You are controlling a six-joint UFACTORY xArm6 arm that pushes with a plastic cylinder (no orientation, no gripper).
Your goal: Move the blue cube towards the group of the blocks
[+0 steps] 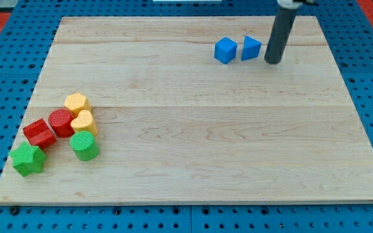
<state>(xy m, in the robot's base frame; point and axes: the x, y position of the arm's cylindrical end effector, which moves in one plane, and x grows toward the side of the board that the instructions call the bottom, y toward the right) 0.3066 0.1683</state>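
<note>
My tip point(272, 62) just right of blue triangular block point(251, 48), blue cube point(225, 50) beyond

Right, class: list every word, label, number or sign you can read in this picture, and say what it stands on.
None: no readable text appears anywhere.
The wooden board, the blue cube, the other blue block, the group of red, yellow and green blocks and my tip, just right of the blue blocks, all carry no markings.
</note>
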